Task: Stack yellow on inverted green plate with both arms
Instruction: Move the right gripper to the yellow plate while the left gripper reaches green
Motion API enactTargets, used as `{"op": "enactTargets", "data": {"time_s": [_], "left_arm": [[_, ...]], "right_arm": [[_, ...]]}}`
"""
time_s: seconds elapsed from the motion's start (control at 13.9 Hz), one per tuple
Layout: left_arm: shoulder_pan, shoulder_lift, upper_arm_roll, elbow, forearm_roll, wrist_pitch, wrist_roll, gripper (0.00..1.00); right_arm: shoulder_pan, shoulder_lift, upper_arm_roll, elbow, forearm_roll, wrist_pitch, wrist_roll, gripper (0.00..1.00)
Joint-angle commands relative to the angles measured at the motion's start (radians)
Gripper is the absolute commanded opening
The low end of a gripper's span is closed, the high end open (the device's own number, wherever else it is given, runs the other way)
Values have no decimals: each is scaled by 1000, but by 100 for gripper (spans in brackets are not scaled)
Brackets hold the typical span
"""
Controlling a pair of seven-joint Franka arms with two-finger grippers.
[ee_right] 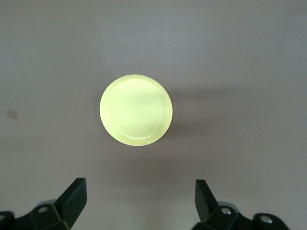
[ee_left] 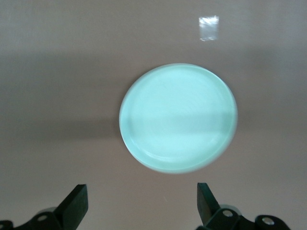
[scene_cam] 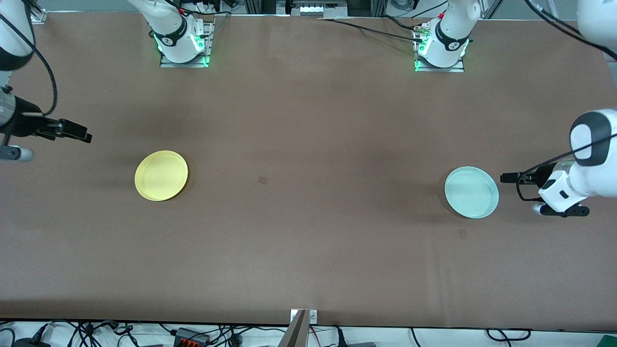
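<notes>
The yellow plate point(scene_cam: 161, 175) lies flat on the brown table toward the right arm's end; it also shows in the right wrist view point(ee_right: 136, 109). The pale green plate point(scene_cam: 471, 192) lies flat toward the left arm's end, its hollow side seemingly up; it also shows in the left wrist view point(ee_left: 178, 117). My right gripper point(scene_cam: 79, 133) hovers over bare table beside the yellow plate, apart from it, open and empty point(ee_right: 139, 199). My left gripper point(scene_cam: 507, 178) hovers just beside the green plate's rim, open and empty point(ee_left: 141, 203).
The arm bases point(scene_cam: 183, 46) point(scene_cam: 441, 48) stand along the table edge farthest from the front camera. Small flat tape marks lie on the tabletop point(scene_cam: 262, 180) point(scene_cam: 462, 233). Wide bare brown tabletop point(scene_cam: 313, 144) stretches between the two plates.
</notes>
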Motion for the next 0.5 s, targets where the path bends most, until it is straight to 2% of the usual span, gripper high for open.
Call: {"op": "enactTargets", "data": {"time_s": [0.0,0.29,0.43], "left_arm": [[43,70,-14,-3,-80,71,120,100],[72,161,-14,-3,-186,163,266,100],[83,167,-14,-5,-188,171,271,95]], "right_arm": [[4,114,5,6,13,-3,-23,100],[-16,259,-5,9,-7,50,-22,100],[-49,312,-7,9,-8,81,-22,100]]}}
